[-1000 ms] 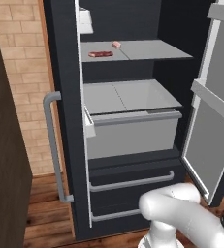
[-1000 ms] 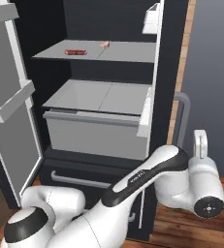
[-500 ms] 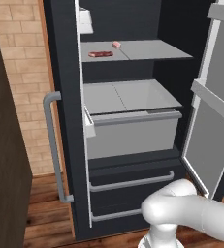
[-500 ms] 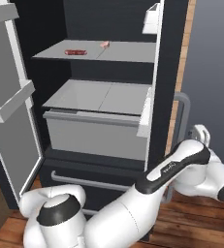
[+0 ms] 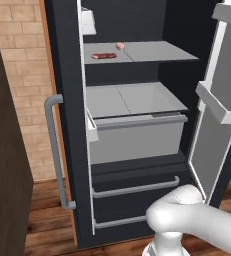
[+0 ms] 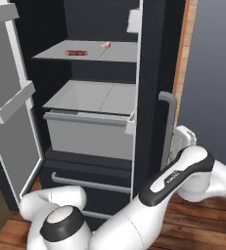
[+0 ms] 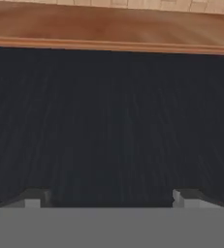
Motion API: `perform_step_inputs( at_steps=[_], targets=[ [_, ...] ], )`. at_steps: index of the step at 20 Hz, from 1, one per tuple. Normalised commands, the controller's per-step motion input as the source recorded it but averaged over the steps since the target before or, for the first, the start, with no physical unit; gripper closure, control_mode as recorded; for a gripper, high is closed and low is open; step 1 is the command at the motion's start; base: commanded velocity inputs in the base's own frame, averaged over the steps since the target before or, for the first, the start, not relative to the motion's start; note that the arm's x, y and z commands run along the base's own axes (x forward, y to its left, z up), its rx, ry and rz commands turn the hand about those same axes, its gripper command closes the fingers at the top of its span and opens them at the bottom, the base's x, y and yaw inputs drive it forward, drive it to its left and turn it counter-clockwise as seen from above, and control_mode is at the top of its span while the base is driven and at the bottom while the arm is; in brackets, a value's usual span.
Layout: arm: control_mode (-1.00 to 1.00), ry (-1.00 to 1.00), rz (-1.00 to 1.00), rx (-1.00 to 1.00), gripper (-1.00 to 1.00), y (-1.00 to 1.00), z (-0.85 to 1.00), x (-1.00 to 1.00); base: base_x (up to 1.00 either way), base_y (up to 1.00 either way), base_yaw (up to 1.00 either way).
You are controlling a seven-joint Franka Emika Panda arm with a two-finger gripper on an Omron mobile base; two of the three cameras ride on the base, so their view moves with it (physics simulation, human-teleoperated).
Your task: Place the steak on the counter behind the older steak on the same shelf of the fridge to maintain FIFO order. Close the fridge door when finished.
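The fridge (image 5: 67,75) stands with both doors open. On its upper shelf (image 5: 157,50) (image 6: 119,51) the small pale pink steak (image 5: 120,46) (image 6: 105,45) lies behind the dark red older steak (image 5: 103,56) (image 6: 76,52), both toward one side. My arm reaches around the outside of the door with the grey bar handle (image 6: 166,127), and the white hand (image 6: 185,136) sits just past that handle. My gripper (image 7: 111,196) is open and empty, its fingertips (image 7: 33,198) wide apart, facing the door's dark outer face (image 7: 108,121). The counter is out of view.
A grey drawer (image 5: 137,140) (image 6: 90,132) sits under the lower shelf, with two dark drawers with bar handles (image 5: 137,187) below it. The other open door (image 5: 217,100) (image 6: 11,97) carries bins. A brick wall (image 5: 32,75), wooden floor (image 5: 47,215) and dark panel (image 5: 2,150) border the fridge.
My arm has swung out toward the handled door: the hand moved left toward the handle. The steaks have not moved, but the handled door has swung partly closed.
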Motion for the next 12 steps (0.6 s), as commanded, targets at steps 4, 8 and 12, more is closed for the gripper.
perform_step_inputs(
  at_steps=[4,8,12],
  targets=[
    [-1.00,-0.01,0.26,0.00,-1.00,1.00,0.00,-0.04,0.00,0.00,0.00],
    [-1.00,0.00,0.19,0.00,-1.00,1.00,0.00,-0.01,0.00,0.00,0.00],
    [-1.00,-0.04,0.07,0.00,-1.00,0.85,0.00,0.26,0.00,0.00,0.00]
  ],
)
